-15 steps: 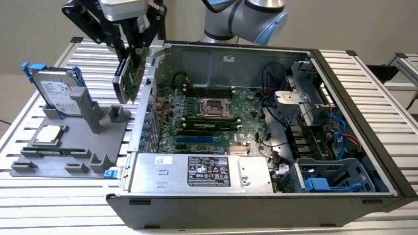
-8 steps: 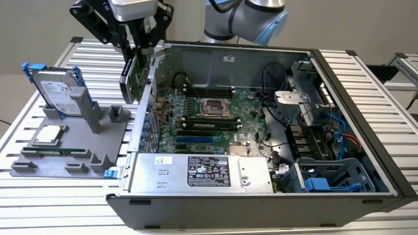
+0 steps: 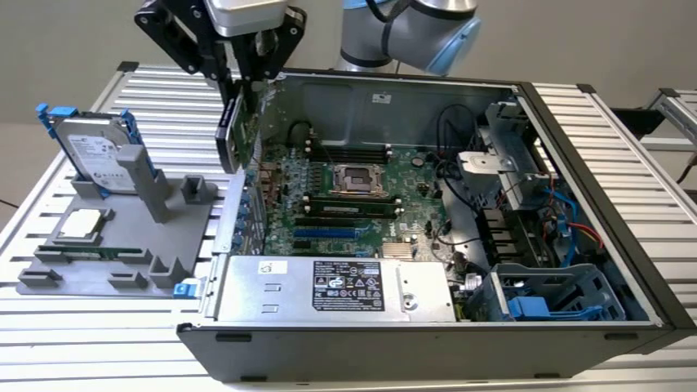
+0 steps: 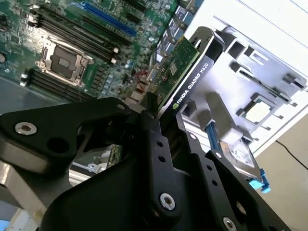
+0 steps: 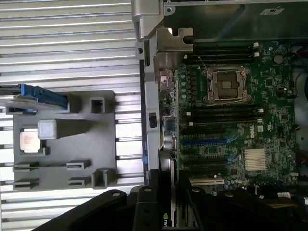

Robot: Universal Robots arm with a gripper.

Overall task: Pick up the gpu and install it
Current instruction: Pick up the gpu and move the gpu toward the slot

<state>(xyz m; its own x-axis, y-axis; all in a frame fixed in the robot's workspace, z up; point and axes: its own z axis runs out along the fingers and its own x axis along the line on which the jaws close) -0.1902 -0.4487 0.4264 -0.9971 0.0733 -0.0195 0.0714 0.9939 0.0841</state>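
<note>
Bright, even light — soft shadows

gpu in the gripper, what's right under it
The gpu, clamped in the gripper, hangs on edge roughly above where the case wall meets the motherboard. In the first wrist view the card and gripper cover the spot straight below.
</note>
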